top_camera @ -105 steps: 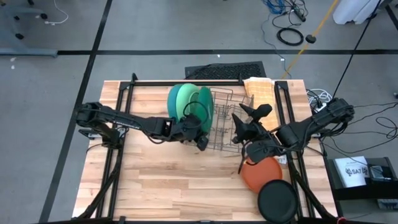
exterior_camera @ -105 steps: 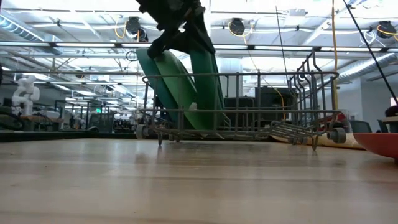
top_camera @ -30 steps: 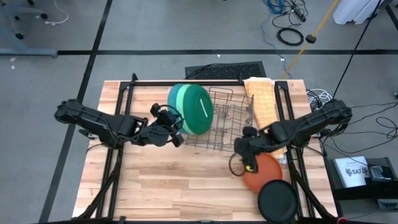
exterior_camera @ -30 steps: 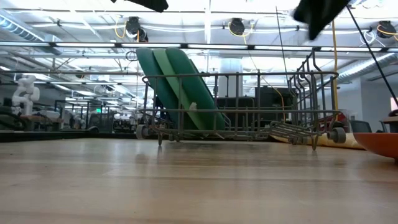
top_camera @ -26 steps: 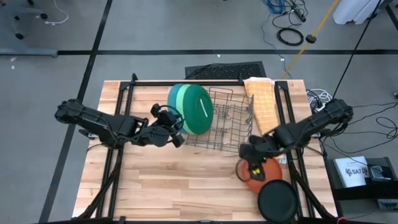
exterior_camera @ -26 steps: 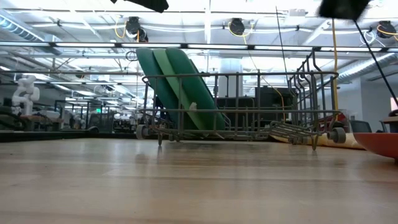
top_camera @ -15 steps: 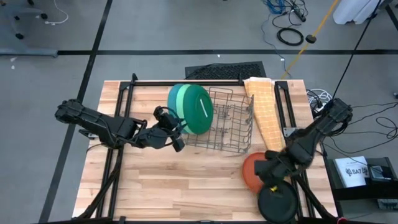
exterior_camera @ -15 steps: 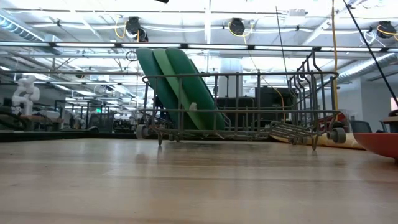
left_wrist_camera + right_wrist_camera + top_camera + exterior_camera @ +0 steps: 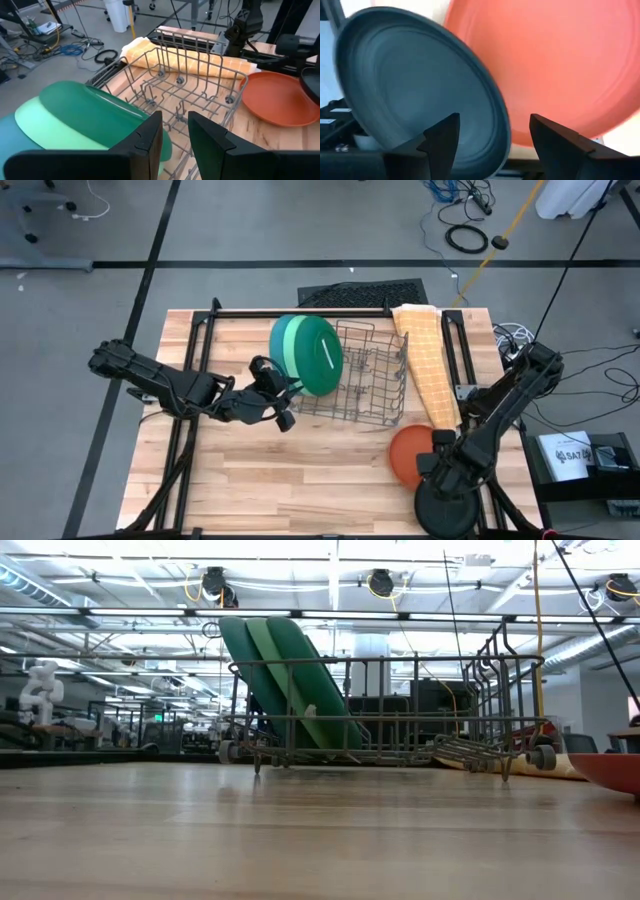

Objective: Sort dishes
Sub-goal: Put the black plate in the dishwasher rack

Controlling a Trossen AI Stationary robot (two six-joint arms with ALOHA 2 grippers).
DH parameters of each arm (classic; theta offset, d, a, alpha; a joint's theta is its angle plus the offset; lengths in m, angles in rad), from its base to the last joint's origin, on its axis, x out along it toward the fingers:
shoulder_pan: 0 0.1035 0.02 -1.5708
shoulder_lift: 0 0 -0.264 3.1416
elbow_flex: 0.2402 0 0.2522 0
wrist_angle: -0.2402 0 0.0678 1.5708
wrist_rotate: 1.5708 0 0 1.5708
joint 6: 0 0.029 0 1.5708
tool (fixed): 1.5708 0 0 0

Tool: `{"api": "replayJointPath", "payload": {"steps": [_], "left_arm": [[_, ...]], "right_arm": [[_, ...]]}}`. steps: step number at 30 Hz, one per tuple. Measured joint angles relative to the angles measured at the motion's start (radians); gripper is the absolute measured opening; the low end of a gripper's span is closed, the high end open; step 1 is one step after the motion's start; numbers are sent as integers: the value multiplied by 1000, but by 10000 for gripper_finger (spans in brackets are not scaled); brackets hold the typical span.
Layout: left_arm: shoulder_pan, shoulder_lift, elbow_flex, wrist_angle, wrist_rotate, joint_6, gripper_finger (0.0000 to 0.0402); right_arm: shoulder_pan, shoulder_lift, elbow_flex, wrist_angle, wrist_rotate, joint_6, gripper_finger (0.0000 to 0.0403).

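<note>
Three large plates, teal (image 9: 7, 145), light green (image 9: 45, 125) and dark green (image 9: 318, 358), stand on edge, leaning, in the left end of the wire rack (image 9: 365, 380). The orange plate (image 9: 403, 450) lies flat on the table near the rack's near right corner. The black plate (image 9: 452, 515) lies nearer the front edge, its far rim over the orange plate's edge. My right gripper (image 9: 492, 135) points down, open wide, a finger on either side of the black plate's rim (image 9: 500, 125). My left gripper (image 9: 175, 135) hovers at the rack's near left side with a narrow empty gap.
A folded yellow-orange cloth (image 9: 425, 360) lies along the rack's right side, between the rack and the right arm. Bare wood (image 9: 290, 480) stretches across the near left and middle of the table. In the low view the rack (image 9: 380, 710) stands mid-table with the orange plate (image 9: 610, 772) at far right.
My right gripper has swung from the rack's near right corner toward the table's near edge and down, passing over the orange plate to the black plate's rim, turning as it went and staying open. The dark green plate has tipped left to lean against the others; the other plates have kept their places.
</note>
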Motion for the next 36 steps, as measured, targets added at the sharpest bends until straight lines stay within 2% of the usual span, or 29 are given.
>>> {"api": "replayJointPath", "payload": {"steps": [7,12,16,23,28,32,36], "left_arm": [[0,0,0,7,15,1,105],[0,0,0,9,15,5,105],[0,0,0,9,15,4,105],[0,0,0,9,15,4,105],[0,0,0,9,15,4,105],[0,0,0,11,19,4,105],[0,0,0,16,26,4,105]], "right_arm": [[-1,10,-86,113,0,-61,230],[-1,11,-123,155,0,-69,198],[-1,11,-129,163,-1,-70,143],[-1,10,-122,172,-17,-97,14],[-1,10,-83,155,-39,-129,5],[-1,10,-2,63,-45,-133,4],[0,10,138,-60,49,-147,3]]}}
